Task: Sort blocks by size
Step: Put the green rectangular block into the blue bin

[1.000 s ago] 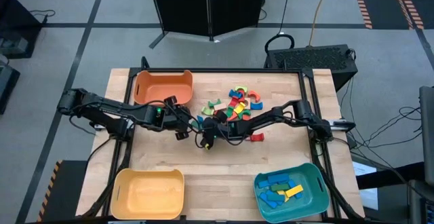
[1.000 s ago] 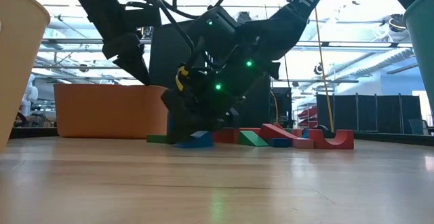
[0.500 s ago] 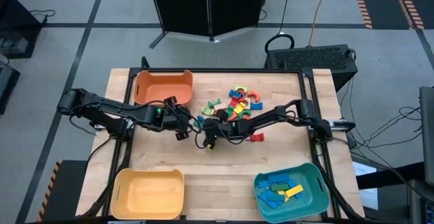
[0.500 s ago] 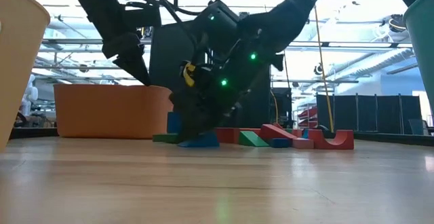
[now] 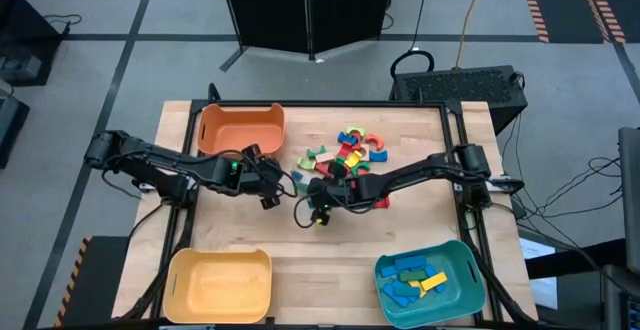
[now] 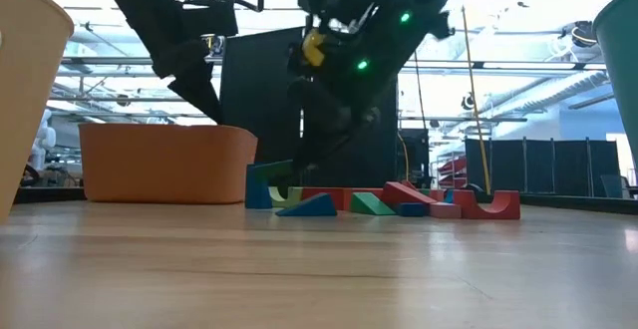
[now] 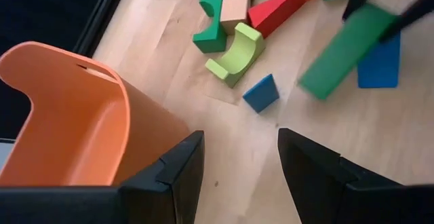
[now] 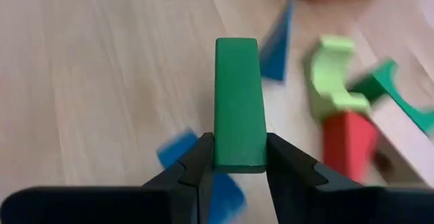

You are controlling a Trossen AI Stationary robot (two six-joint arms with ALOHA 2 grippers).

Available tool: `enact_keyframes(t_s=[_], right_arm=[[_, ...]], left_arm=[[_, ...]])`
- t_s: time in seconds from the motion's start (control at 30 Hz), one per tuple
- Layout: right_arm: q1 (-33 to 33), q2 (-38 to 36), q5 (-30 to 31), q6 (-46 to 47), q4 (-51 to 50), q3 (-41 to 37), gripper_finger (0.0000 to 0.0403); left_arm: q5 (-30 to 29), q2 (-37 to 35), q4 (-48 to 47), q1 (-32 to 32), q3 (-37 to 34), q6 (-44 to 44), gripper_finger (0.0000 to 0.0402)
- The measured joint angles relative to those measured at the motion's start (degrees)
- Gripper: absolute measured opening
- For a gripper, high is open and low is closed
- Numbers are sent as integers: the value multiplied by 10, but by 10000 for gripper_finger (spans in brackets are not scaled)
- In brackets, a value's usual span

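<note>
Right gripper (image 8: 234, 157) clenched on green bar (image 8: 237, 102), lifted over mid-table just near of the block pile (image 5: 350, 152) | left gripper (image 7: 237, 166) spread, empty, by orange bin (image 5: 240, 127) | risk: we grip the bar's end only, so it may pivot or slip in transit.

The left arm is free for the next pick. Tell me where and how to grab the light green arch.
Grip the light green arch across its two flat faces' edges, at the solid curved back, coming straight down. It lies on its back on the table, hollow facing up, with a darker green arch close by, so the left tool should close across the arch's width, clear of that neighbour.
</note>
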Motion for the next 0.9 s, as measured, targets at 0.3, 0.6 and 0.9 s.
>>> enact_keyframes(t_s=[0.3, 0.6, 0.9], right_arm=[[45, -76, 84, 35, -121, 0, 99], [108, -147, 158, 126, -248, 0, 100], [177, -195, 165, 213, -343, 0, 100]], left_arm=[[0, 0, 9, -38, 0, -30, 189], [0, 0, 27, -83, 0, -72, 189], [-6, 0, 66, -122, 0, -75, 189]])
